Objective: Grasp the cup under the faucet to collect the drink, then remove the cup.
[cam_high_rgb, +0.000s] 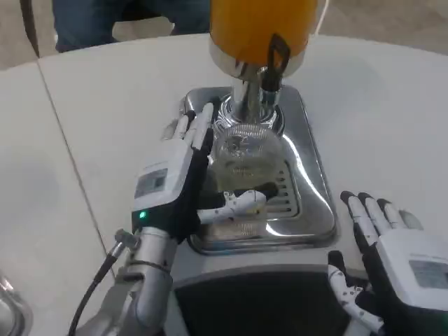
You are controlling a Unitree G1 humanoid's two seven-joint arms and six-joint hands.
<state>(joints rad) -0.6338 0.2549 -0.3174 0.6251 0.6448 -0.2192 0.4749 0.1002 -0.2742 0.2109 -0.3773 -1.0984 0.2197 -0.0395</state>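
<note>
The cup [244, 155], a clear glass one, stands on the shiny metal drip tray [313, 210] right in front of the dispenser's chrome column [246, 98], with a little pale liquid showing near its bottom. Above it sits the big orange drink tank [255, 24], and a black tap lever [277, 54] hangs down the tank's front, over the cup. The left hand [183, 175] is open beside the cup: its white back faces up with a small green light lit near the wrist, its fingers [198, 126] run along the cup's left side toward the column, and its thumb [238, 204] crosses in front of the cup over the slotted grate [285, 190] of the tray, but the cup is not clamped between them. The silver left forearm [143, 294] rises from the lower edge, with a black cable [94, 290] trailing beside it. The right hand [392, 262] hangs above the white desk [91, 119], just to the right of the tray and apart from it, its fingers straight and spread, holding nothing. At the top left edge, beyond the desk, someone in blue jeans [105, 17] is partly visible.
</note>
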